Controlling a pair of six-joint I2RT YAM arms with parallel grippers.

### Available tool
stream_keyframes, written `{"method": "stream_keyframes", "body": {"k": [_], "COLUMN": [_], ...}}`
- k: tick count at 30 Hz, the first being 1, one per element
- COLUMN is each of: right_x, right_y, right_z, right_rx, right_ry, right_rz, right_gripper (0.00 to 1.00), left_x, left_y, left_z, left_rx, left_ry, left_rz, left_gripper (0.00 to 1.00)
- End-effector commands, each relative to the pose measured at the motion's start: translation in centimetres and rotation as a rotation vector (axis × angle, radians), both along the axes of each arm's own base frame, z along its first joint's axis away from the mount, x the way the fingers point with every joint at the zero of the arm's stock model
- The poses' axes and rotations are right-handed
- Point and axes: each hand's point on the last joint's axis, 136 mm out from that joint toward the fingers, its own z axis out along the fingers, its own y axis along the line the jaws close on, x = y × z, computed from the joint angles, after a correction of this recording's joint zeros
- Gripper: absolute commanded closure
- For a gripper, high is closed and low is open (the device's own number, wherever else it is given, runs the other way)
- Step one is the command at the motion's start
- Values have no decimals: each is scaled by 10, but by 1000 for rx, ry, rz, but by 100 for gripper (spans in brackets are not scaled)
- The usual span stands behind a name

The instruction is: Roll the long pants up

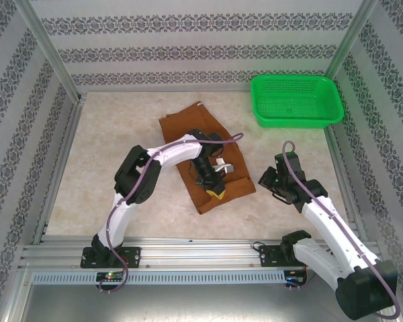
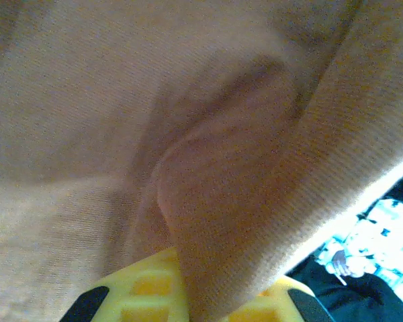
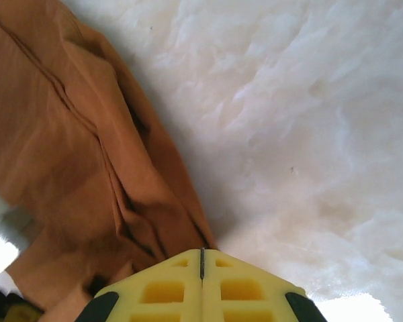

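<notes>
One pair of long pants (image 1: 188,127) lies folded on the table (image 1: 107,154). The left gripper (image 1: 215,184) sits at the cloth's near edge, its two yellow fingers (image 2: 138,292) pinching a fold of the rust-brown cloth that bulges up between them. The right gripper (image 1: 267,180) hangs just off the cloth, its two fingers (image 3: 161,288) pressed together on nothing, with the pants to its left. One green basket (image 1: 299,123) stands well beyond this gripper.
</notes>
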Motion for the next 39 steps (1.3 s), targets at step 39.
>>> {"method": "stream_keyframes", "body": {"k": [39], "right_x": [31], "right_y": [99], "right_z": [-98], "right_rx": [-46], "right_ry": [278], "right_rz": [286], "right_gripper": [100], "left_x": [71], "left_y": [62], "left_z": [19], "left_rx": [127], "left_ry": [-554], "left_rz": [-37], "left_gripper": [74]}}
